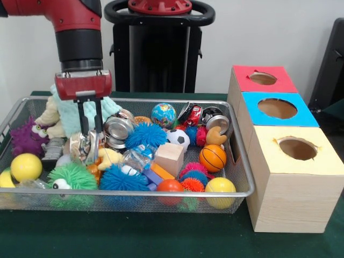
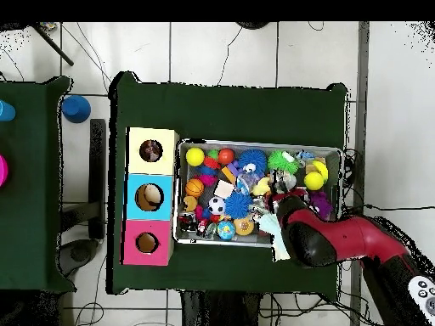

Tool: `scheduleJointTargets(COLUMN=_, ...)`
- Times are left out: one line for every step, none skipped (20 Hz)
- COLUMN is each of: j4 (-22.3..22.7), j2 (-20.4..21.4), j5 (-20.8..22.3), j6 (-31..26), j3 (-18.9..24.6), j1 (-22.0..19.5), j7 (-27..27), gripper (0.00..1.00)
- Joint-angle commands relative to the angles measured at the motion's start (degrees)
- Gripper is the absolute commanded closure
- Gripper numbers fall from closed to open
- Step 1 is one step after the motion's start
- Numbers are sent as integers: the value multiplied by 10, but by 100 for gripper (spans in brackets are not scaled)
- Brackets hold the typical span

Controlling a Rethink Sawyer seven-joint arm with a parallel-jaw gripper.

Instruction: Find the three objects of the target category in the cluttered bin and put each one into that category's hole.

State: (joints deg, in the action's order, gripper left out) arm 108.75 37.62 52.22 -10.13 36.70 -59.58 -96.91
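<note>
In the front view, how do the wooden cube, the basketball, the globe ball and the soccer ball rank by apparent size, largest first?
1. wooden cube
2. basketball and globe ball: they look about alike, and the globe ball lies farther back, so I do not rank them.
3. soccer ball, partly hidden.

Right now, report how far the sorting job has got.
Done: nothing certain; the overhead view hints at something in the yellow hole, unclear what. In hand: the gripper is down in the bin around a shiny object; whether it is gripped is unclear. Left: lifting it and dropping it into a hole.
</note>
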Motion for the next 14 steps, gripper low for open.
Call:
scheduleJointTargets(j4=32, j2=33, j5=-25, j6=-92, j3=-14, j1=-17, j7=26, gripper=100)
scheduleJointTargets(j4=31, j2=33, j5=-27, j6=-94, j3=-12, j1=-18, j7=28, gripper=100)
scheduleJointTargets(j4=31, j2=32, j5=-27, j6=-96, j3=-11, j1=-20, j7=31, gripper=100)
scheduleJointTargets(j4=28, j2=31, j5=-26, j6=-96, j3=-12, j1=-20, j7=32, gripper=100)
scheduleJointTargets(j4=29, j2=33, j5=-25, j6=-98, j3=-16, j1=-20, j7=31, gripper=100)
scheduleJointTargets(j4=28, j2=39, j5=-23, j6=-101, j3=-24, j1=-17, j7=27, gripper=100)
scheduleJointTargets(j4=30, j2=47, j5=-20, j6=-106, j3=-32, j1=-19, j7=29, gripper=100)
scheduleJointTargets(j4=33, j2=50, j5=-19, j6=-105, j3=-32, j1=-23, j7=30, gripper=100)
scheduleJointTargets(j4=37, j2=54, j5=-18, j6=-109, j3=-33, j1=-28, j7=34, gripper=100)
scheduleJointTargets(j4=40, j2=58, j5=-18, j6=-112, j3=-34, j1=-33, j7=37, gripper=100)
scheduleJointTargets(j4=44, j2=62, j5=-15, j6=-114, j3=-36, j1=-37, j7=41, gripper=100)
scheduleJointTargets(j4=46, j2=64, j5=-13, j6=-116, j3=-39, j1=-38, j7=40, gripper=100)
scheduleJointTargets(j4=48, j2=64, j5=-9, j6=-117, j3=-43, j1=-42, j7=43, gripper=100)
scheduleJointTargets(j4=49, j2=64, j5=-5, j6=-116, j3=-44, j1=-44, j7=45, gripper=100)
